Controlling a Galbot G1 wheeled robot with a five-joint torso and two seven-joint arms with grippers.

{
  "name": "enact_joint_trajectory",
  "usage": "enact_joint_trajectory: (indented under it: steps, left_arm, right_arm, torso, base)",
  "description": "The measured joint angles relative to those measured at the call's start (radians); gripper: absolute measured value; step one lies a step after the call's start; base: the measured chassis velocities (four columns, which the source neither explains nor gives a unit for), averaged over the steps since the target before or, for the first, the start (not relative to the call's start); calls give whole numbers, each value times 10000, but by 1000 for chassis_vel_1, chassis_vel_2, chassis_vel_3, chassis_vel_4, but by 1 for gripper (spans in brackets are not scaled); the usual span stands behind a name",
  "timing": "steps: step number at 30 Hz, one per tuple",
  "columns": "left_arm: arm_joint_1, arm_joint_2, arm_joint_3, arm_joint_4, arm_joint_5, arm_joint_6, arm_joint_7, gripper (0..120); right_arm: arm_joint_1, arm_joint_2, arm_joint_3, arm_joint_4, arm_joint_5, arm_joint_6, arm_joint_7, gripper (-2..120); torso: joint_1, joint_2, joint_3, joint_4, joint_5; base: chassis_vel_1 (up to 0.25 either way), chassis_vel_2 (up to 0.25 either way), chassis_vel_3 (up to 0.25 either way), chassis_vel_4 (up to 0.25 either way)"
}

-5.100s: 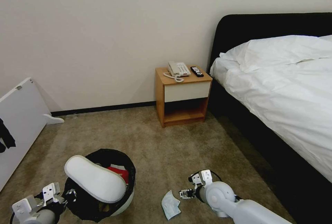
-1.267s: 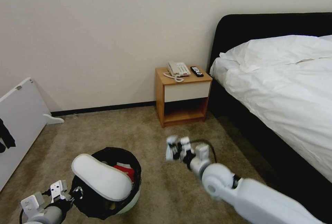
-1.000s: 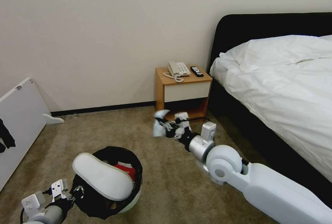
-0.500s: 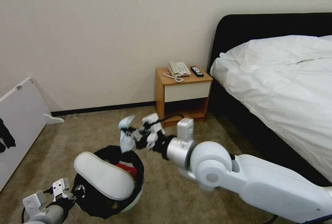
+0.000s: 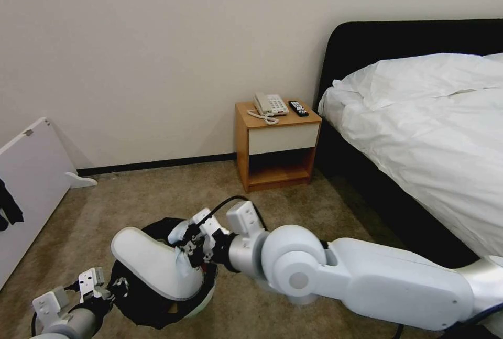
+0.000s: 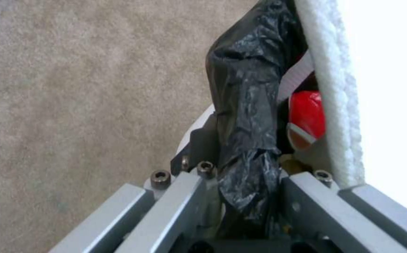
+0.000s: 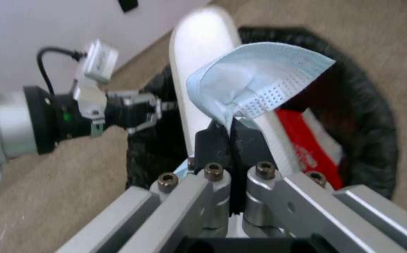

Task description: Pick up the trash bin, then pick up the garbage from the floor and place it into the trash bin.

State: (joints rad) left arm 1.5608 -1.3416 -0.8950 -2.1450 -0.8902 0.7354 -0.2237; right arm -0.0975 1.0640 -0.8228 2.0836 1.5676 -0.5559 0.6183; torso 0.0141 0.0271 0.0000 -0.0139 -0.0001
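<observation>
right end effector (image 7: 231, 131) over trash bin (image 5: 201, 297), pinching mask (image 7: 255, 79) | left end effector (image 5: 112, 289) clamps rim (bag-lined)

The room has soft, even light; the slipper (image 6: 391, 88) glares white in the left wrist view, and the mask (image 7: 255, 79) is slightly blurred.

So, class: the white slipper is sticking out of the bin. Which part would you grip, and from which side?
Probably the free end of the white slipper, which overhangs the trash bin rim on the left gripper side. It is flat and thin there, so pinch across its thickness from outside the bin. The other end lies in the bin by the mask held in the right gripper.
</observation>
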Motion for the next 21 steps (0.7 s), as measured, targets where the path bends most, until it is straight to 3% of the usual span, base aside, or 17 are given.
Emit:
enact_joint_trajectory:
  steps: [21]
  left_arm:
    - [-38,-109,66,74,7,0,63,1]
  right_arm:
    - [-527,1100,-744,-2527,-267,-452,367,0]
  torso:
    - [0,0,0,-2,0]
  base:
    - [0,0,0,0]
